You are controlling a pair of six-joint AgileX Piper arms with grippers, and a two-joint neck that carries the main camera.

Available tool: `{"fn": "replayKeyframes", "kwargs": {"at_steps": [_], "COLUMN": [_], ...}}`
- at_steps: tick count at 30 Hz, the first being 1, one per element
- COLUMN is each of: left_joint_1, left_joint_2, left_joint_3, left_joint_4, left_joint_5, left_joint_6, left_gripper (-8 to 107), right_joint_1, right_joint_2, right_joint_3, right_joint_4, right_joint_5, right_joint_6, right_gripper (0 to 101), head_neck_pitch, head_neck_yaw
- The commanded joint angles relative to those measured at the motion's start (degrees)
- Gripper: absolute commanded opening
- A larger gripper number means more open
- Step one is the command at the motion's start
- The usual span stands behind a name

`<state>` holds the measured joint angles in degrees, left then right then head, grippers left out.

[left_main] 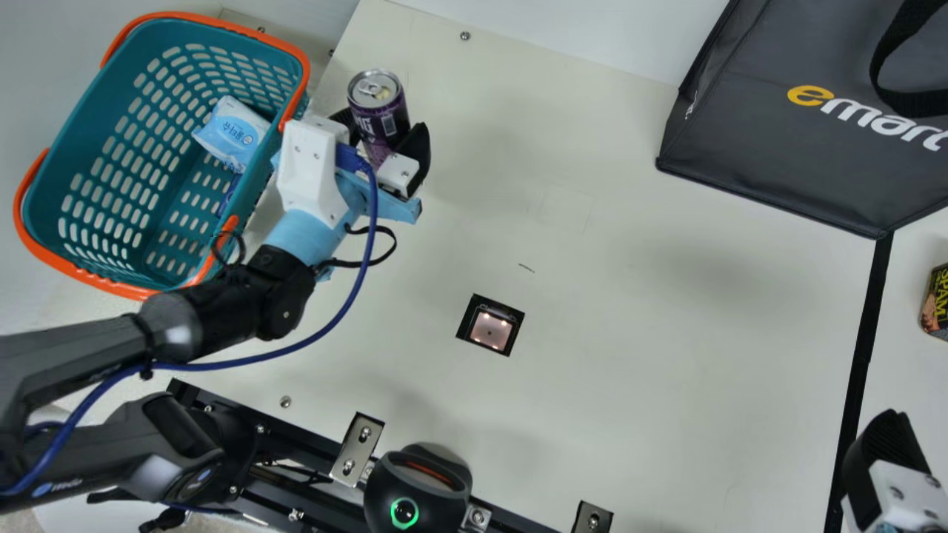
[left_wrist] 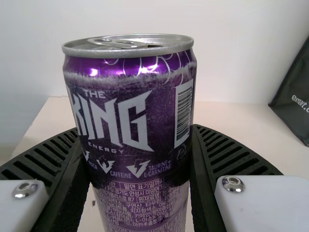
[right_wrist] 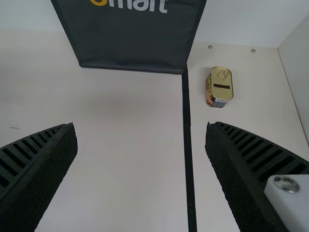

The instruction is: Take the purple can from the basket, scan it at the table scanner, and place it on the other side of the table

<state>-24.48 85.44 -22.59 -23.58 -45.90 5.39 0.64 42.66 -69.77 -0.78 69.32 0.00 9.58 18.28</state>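
My left gripper is shut on the purple can, which it holds upright beside the basket at the table's far left. In the left wrist view the can stands between both ribbed fingers of the left gripper, its barcode near one finger. The scanner window lies in the middle of the table. At the main view's lower right is my right gripper; in the right wrist view the right gripper is open with nothing between its fingers.
A black bag stands at the back right. Beyond the black tape line sits a Spam tin. The basket holds a light blue pack. A round black device is at the front edge.
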Motion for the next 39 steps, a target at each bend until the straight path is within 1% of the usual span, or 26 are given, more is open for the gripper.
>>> {"fn": "replayKeyframes", "kwargs": {"at_steps": [1, 12, 22, 29, 37, 39], "left_joint_1": [-0.5, -0.6, 0.6, 1.5, 2.3, 2.4], "left_joint_2": [2.0, 9.6, 15.4, 19.3, 20.8, 21.0], "left_joint_3": [-0.1, 0.0, -0.2, -1.0, -3.1, -3.3], "left_joint_4": [-0.1, 2.5, 5.2, 6.4, 6.0, 5.9], "left_joint_5": [-3.1, -13.3, -20.4, -24.0, -24.0, -24.0], "left_joint_6": [-0.1, -1.4, -2.6, -3.4, -3.4, -3.4], "left_gripper": [-8, -8, -8, -8, -8, -1], "right_joint_1": [0.0, 0.0, 0.0, 0.0, 0.0, 0.0], "right_joint_2": [0.0, 0.0, 0.0, 0.0, 0.0, 0.0], "right_joint_3": [0.0, 0.0, 0.0, 0.0, 0.0, 0.0], "right_joint_4": [0.0, 0.0, 0.0, 0.0, 0.0, 0.0], "right_joint_5": [0.0, 0.0, 0.0, 0.0, 0.0, 0.0], "right_joint_6": [0.0, 0.0, 0.0, 0.0, 0.0, 0.0], "right_gripper": [95, 95, 95, 95, 95, 95], "head_neck_pitch": [-1.7, -1.7, -1.7, -1.7, -1.7, -1.7], "head_neck_yaw": [0.1, 0.1, 0.1, 0.1, 0.1, 0.1]}}
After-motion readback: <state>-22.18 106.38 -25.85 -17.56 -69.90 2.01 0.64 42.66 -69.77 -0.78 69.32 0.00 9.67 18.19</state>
